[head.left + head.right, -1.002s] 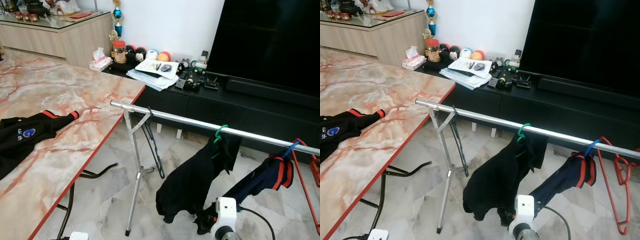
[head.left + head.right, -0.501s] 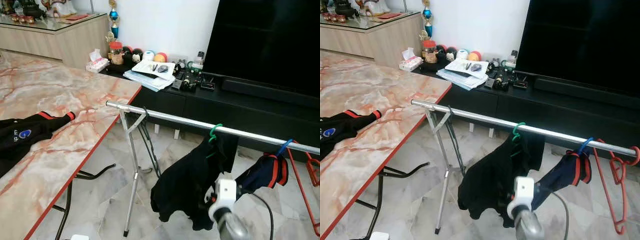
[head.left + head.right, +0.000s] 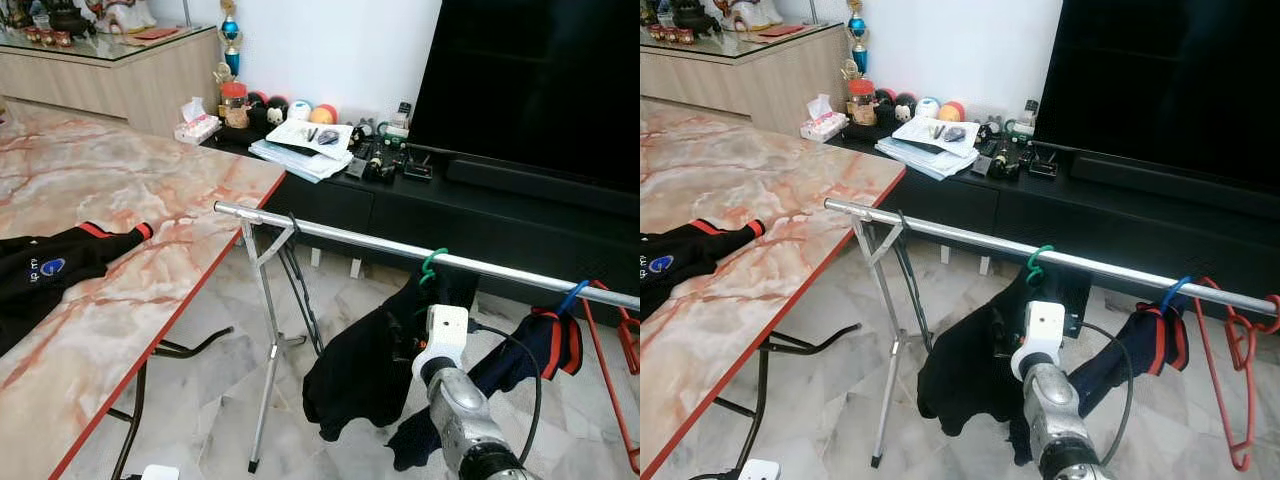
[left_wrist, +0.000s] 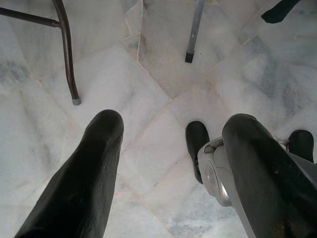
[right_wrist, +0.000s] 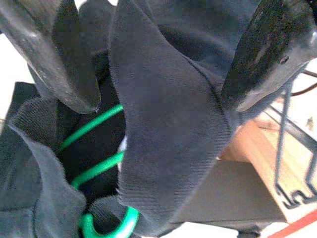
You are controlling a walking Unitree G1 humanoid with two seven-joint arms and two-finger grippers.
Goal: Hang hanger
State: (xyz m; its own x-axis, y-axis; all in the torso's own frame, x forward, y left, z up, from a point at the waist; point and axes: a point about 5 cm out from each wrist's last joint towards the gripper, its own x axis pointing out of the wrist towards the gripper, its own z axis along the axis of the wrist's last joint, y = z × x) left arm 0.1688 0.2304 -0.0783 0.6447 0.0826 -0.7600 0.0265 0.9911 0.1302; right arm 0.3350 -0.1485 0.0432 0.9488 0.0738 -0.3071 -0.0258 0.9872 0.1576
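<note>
Soft, even daylight fills the room before me; my eye views are sharp. The marble surface (image 3: 150, 200) shines faintly, the television (image 3: 540, 80) stays black. My right pincer's (image 5: 163, 74) fingers (image 5: 54, 54) blur up close; the floor (image 4: 148, 89) is brightly lit.

Right arm (image 3: 462, 420): ribbed silver metal, white boxy wrist camera (image 3: 444, 329), black cable; glossy black fingers (image 5: 59, 54).

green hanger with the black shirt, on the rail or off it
On the rail: the green hanger hooks over the silver rail, the black shirt drooping below it. The right hand is open around the fabric.
</note>
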